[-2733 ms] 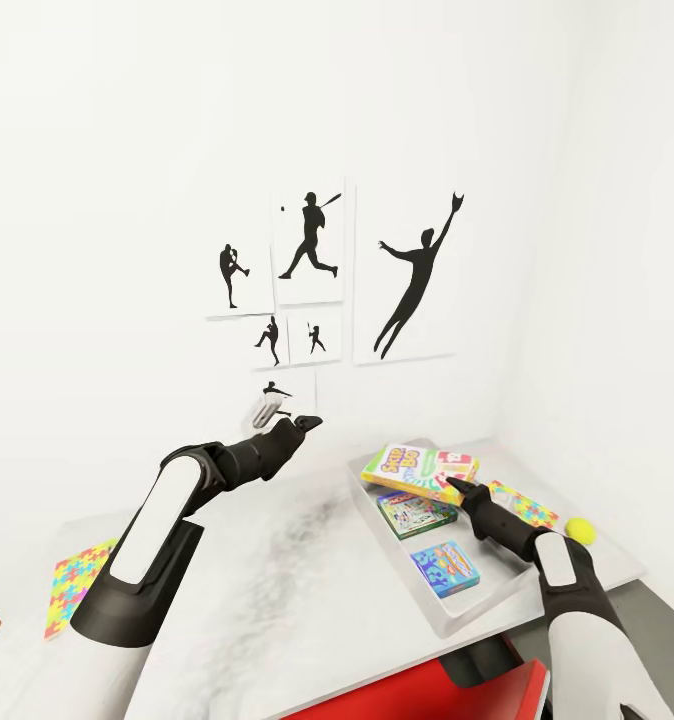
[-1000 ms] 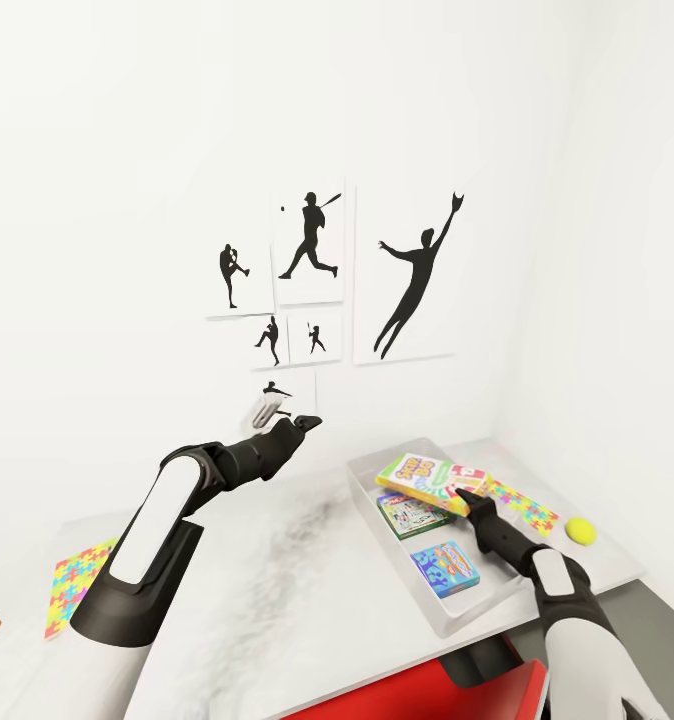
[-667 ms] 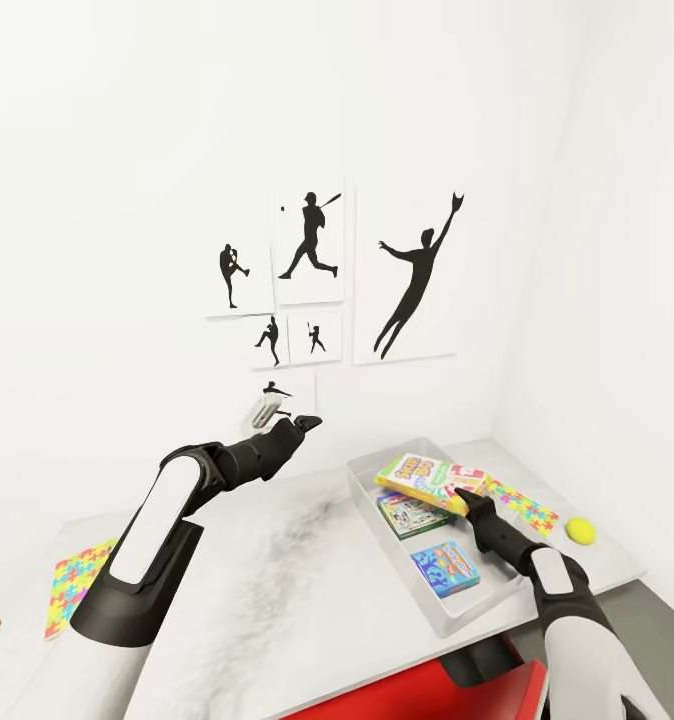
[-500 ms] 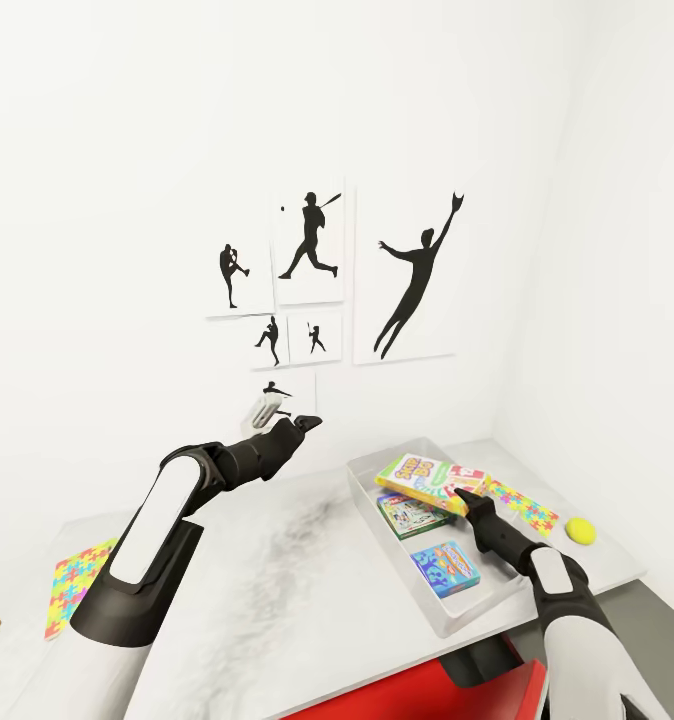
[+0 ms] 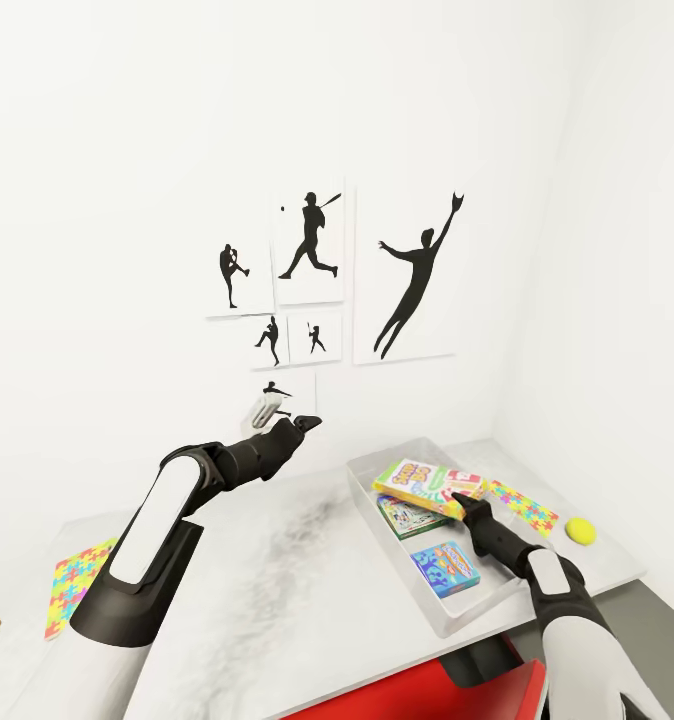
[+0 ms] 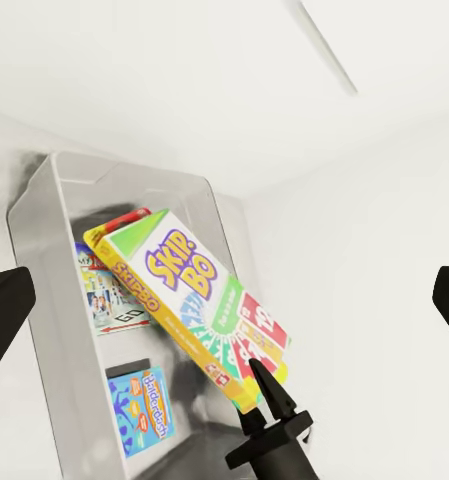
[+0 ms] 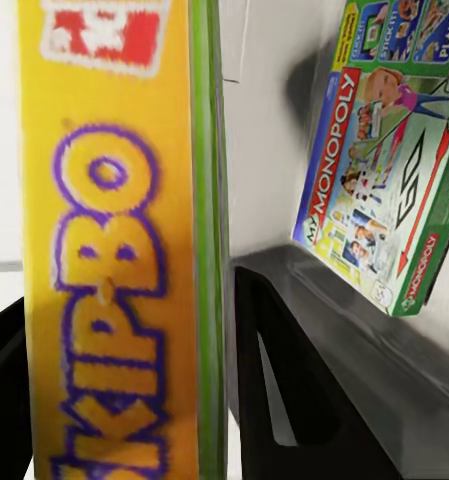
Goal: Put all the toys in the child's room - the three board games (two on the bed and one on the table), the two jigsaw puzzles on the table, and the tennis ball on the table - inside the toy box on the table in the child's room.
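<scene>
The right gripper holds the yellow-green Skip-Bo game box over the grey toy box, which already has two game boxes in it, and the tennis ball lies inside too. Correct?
One detail is wrong: the small yellow-green tennis ball lies on the pale grey table, outside the grey toy box, as the head view shows. The right gripper does hold the Skip-Bo game box above the green Monopoly box and the light blue box.

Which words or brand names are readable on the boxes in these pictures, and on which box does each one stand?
"SKIP-BO": yellow-edged game box clamped in the right gripper.
"MONOPOLY": green game box in the grey toy box.
Light blue game box: print too small to read.
</scene>
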`<state>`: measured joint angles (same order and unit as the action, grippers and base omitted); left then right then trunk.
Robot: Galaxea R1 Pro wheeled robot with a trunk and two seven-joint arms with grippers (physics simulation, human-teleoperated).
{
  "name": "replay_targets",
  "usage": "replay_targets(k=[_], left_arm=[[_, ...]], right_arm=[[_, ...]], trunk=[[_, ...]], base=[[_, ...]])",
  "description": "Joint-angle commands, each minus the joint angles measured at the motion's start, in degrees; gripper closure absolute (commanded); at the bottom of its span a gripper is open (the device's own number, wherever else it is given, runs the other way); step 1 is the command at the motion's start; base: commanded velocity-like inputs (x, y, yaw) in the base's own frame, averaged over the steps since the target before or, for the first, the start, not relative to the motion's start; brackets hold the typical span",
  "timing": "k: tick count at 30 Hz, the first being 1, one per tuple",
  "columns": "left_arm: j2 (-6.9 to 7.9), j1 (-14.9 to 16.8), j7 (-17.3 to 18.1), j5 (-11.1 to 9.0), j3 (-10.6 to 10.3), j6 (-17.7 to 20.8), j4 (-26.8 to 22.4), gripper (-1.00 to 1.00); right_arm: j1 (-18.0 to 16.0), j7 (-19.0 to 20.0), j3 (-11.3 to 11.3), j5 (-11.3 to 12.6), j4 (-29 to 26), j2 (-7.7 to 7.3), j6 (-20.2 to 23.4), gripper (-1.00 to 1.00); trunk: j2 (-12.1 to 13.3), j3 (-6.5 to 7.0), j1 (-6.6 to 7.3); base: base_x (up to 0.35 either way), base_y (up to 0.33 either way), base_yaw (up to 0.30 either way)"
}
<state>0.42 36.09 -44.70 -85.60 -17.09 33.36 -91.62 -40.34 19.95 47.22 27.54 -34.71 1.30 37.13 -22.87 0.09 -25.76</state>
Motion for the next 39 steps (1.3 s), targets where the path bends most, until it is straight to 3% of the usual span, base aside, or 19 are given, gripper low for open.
replay_targets(k=[1,20,39], left_arm=[[0.04,0.04,-0.47,-0.45,-0.05,-0.05,-0.05,-1.00],[0.05,0.04,-0.47,-0.45,-0.05,-0.05,-0.05,-1.00],[0.02,0.04,-0.47,-0.45,-0.10,-0.05,-0.05,-1.00]], right_arm=[[-0.07,-0.02,0.44,0.14,0.29,0.06,0.49,1.00],[-0.25,-1.35,0.50,0.21,4.33,-0.25,-2.73,1.00],[-0.51,-1.41,0.51,1.10,4.89,-0.58,-3.10,1.00]], trunk=[[-0.05,-0.03,-0.02],[-0.05,-0.03,-0.02],[-0.05,-0.03,-0.02]], base=[[0.000,0.000,0.000],[0.000,0.000,0.000],[0.000,0.000,0.000]])
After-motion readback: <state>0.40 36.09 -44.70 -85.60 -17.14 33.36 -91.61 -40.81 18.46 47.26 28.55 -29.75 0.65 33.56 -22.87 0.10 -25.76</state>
